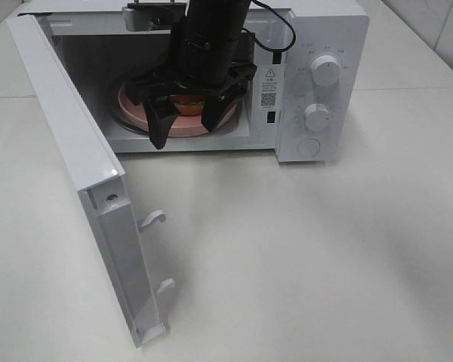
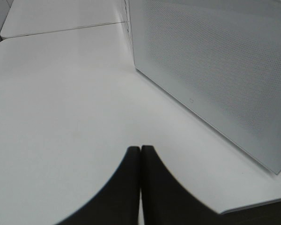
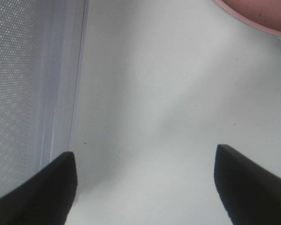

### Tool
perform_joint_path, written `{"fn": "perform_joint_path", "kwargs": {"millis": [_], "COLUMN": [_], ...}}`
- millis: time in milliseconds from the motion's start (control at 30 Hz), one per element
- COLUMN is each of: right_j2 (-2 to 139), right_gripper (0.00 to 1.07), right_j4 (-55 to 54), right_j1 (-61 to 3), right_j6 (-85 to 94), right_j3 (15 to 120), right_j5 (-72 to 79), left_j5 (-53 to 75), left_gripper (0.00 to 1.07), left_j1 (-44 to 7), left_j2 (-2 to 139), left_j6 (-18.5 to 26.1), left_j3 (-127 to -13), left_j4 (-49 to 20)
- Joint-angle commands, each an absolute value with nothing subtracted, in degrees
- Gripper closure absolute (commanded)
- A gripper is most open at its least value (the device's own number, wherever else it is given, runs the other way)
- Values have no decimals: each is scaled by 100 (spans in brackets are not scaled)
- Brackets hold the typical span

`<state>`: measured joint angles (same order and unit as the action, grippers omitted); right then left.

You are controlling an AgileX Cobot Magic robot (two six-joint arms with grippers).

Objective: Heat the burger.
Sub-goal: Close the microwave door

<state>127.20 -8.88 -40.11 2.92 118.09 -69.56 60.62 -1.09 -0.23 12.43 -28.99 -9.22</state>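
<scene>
Door stands wide; right gripper spread open at the microwave mouth, seemingly over the burger; left gripper closed above tabletop.

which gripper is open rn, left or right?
The right gripper: its jaws stand wide apart at the mouth of the microwave. The left gripper has its fingers pressed together over the table.
</scene>
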Motion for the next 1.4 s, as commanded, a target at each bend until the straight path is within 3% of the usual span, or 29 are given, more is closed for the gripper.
{"fn": "perform_joint_path", "kwargs": {"millis": [33, 467, 933, 1400], "right_j2": [12594, 11534, 9849, 7844], "right_gripper": [31, 31, 31, 31], "right_j4": [-848, 80, 97, 859], "right_j1": [-4011, -3879, -2555, -1816], "right_j6": [195, -264, -544, -877], "right_j3": [11717, 10032, 8245, 6641], "right_j5": [-7139, -7133, -7019, -7007], "left_j5": [5987, 5987, 5987, 5987], "left_gripper": [106, 106, 106, 106], "left_j1": [-80, -80, -80, -80], "left_j2": [-143, -143, -143, -143], "left_j6": [1232, 1232, 1232, 1232], "left_j3": [-2893, -2893, -2893, -2893], "left_j4": [-934, -934, -934, -934]}}
